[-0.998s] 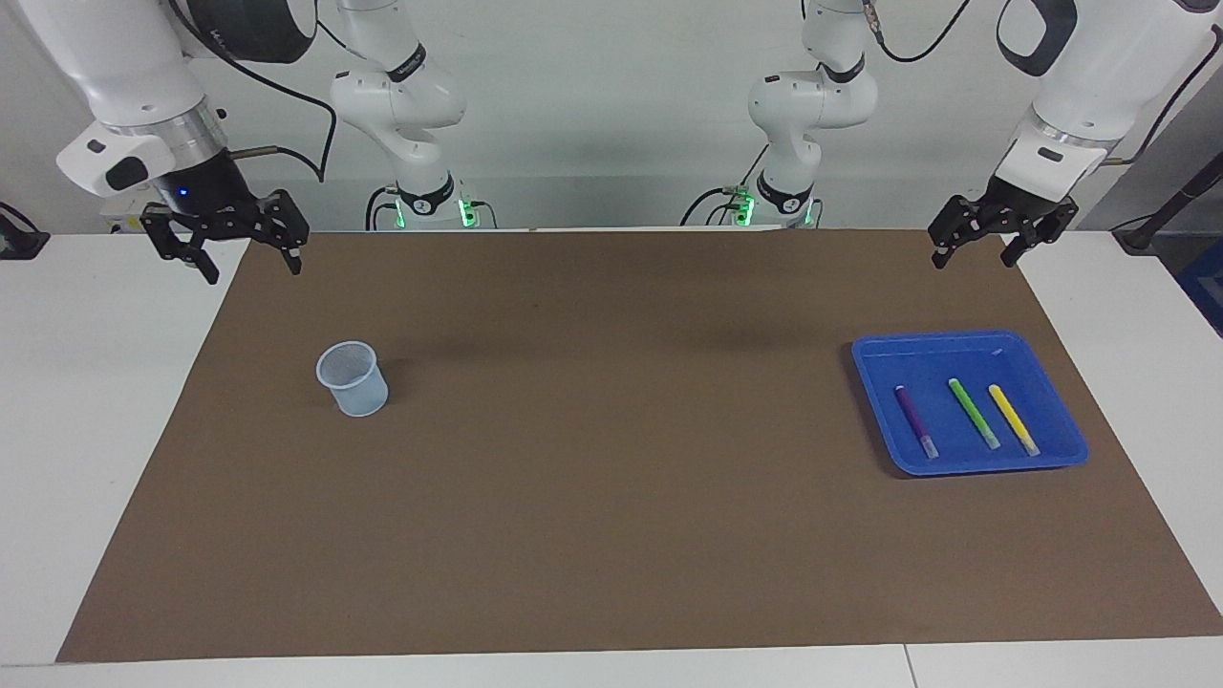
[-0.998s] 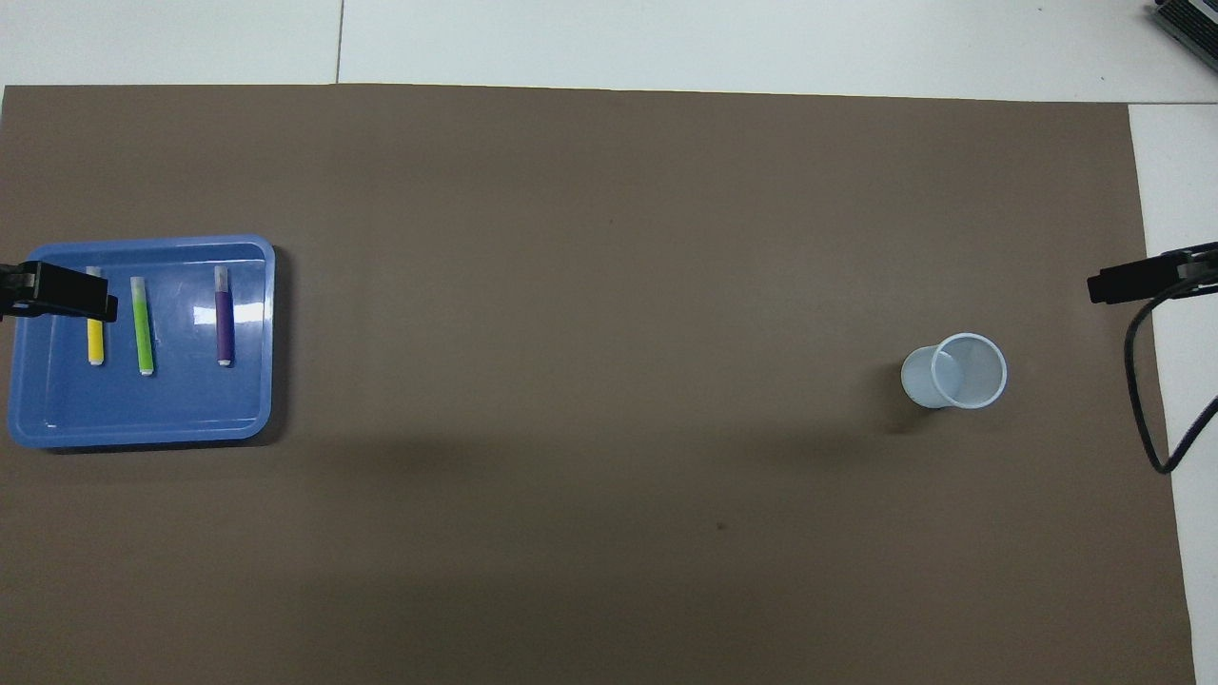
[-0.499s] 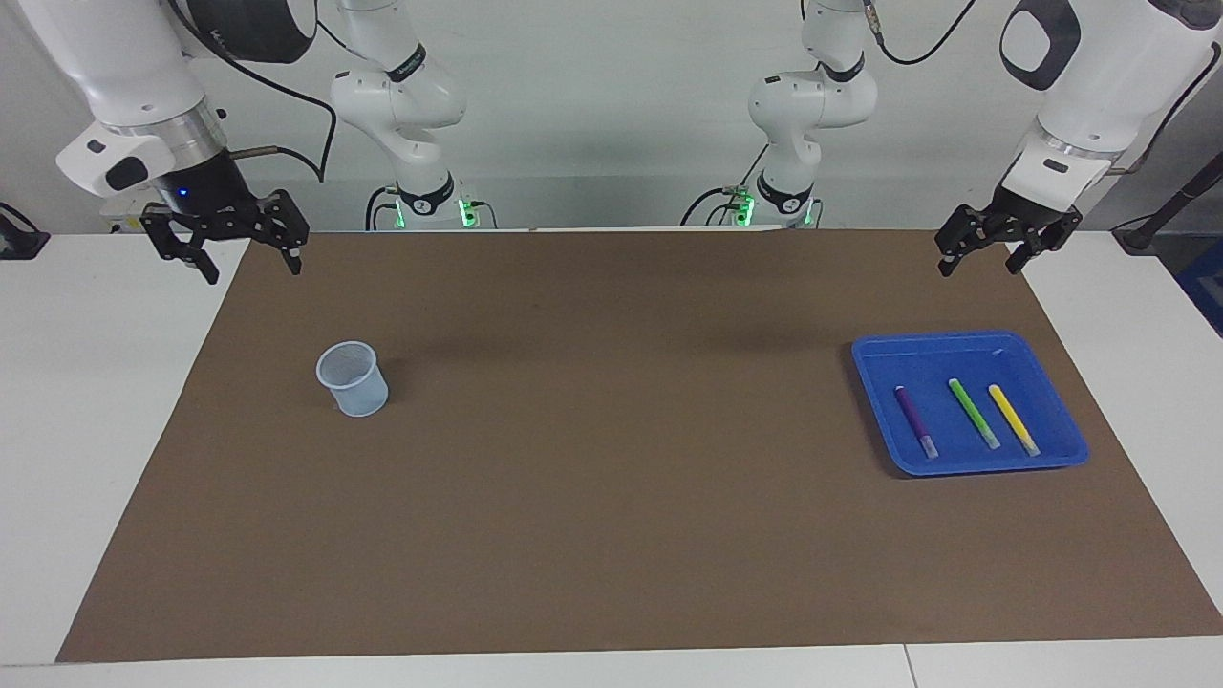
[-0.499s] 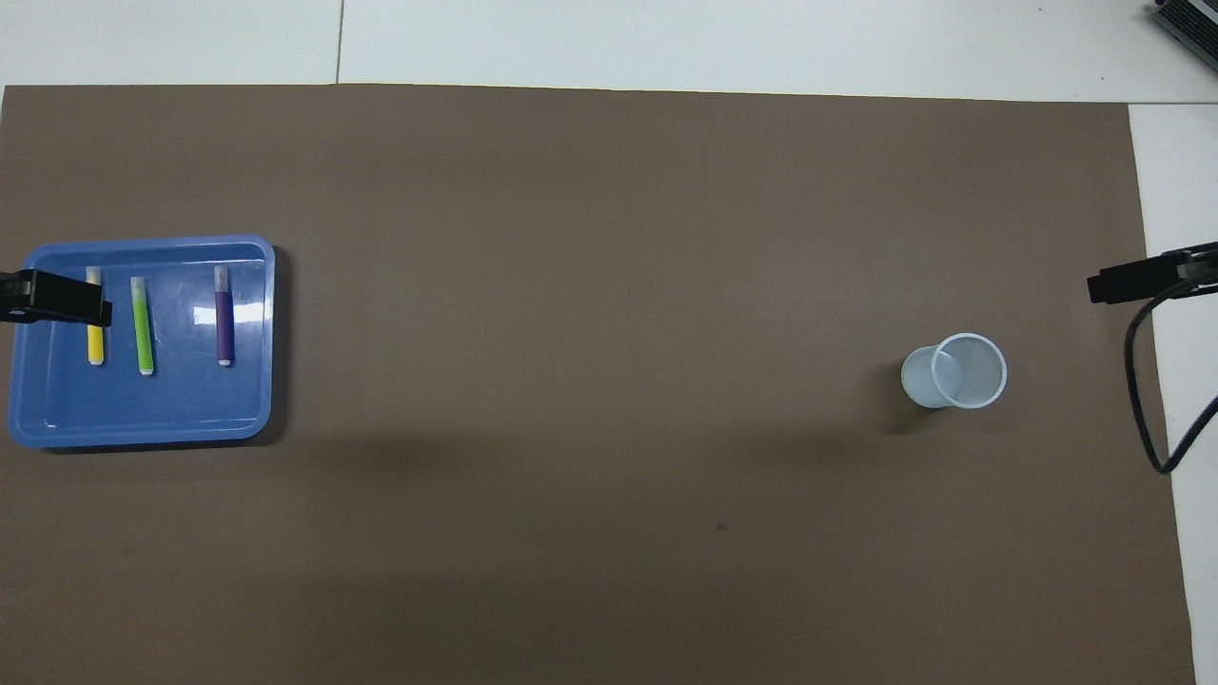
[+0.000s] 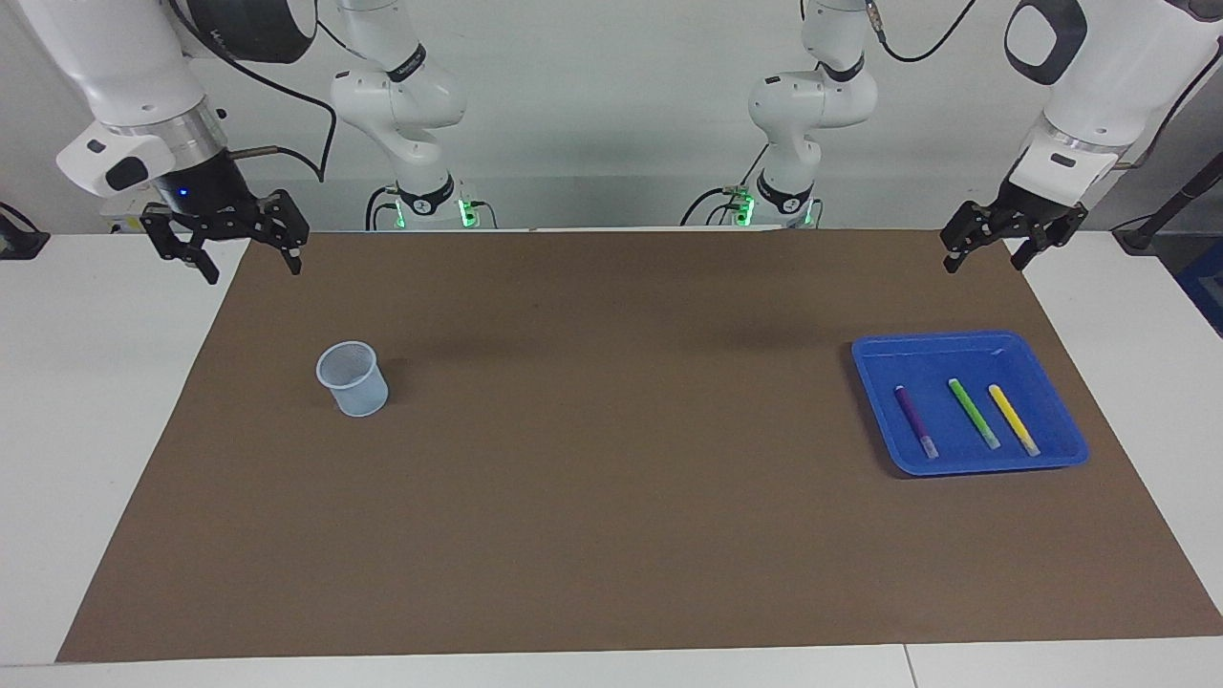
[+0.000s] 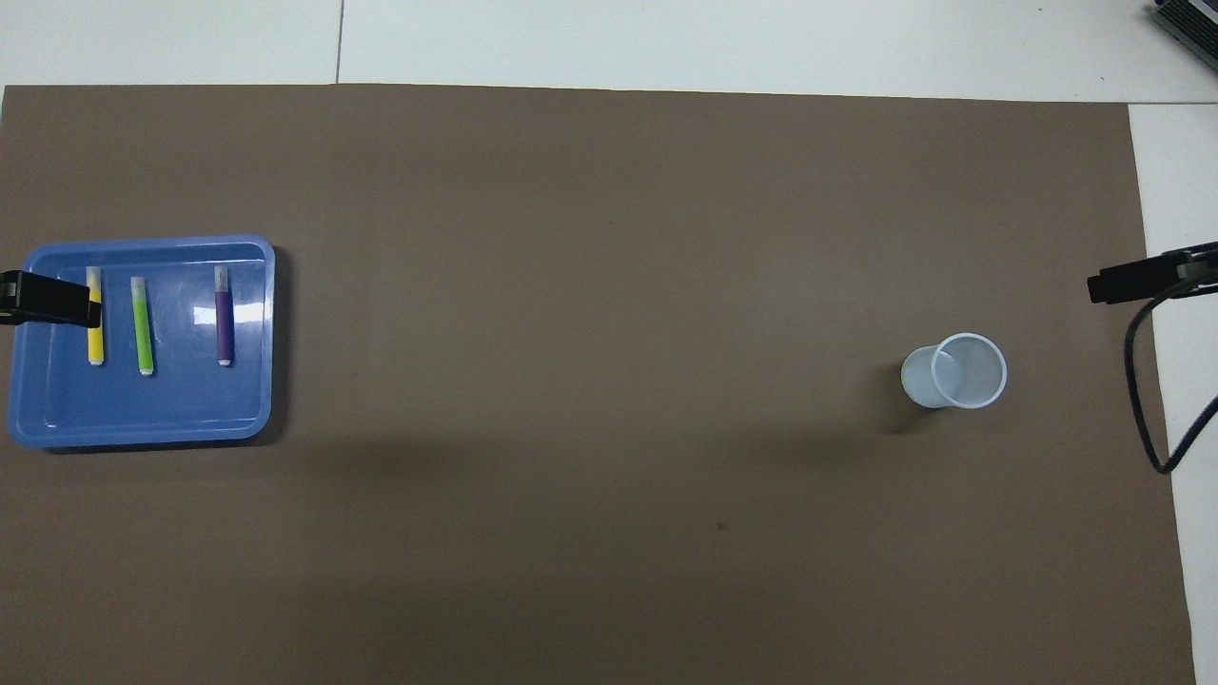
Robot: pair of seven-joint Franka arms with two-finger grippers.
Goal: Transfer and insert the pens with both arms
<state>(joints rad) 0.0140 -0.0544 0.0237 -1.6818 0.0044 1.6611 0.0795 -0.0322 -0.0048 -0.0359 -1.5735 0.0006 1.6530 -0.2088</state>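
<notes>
Note that the left gripper [image 5: 1011, 247] has shifted slightly toward the robots over the last second and hangs in the air, jaws wide open, holding nothing. No pen is picked yet. The purple pen [image 5: 915, 420], green pen [image 5: 974, 413] and yellow pen [image 5: 1013, 419] lie in the blue tray [image 5: 955, 344]. The right gripper [image 5: 227, 247] waits, open and empty, well apart from the tray.

The brown mat [image 5: 611, 497] lies bare across its whole middle, open to passage from either end. Only two things stand on it: a pale plastic cup [image 5: 353, 379] toward the right arm's end and a blue tray [image 5: 955, 403] toward the left arm's end, well apart. Inside the tray the purple pen [image 5: 915, 420], green pen [image 5: 974, 413] and yellow pen [image 5: 1013, 419] lie side by side with gaps between them, the low rim around them
</notes>
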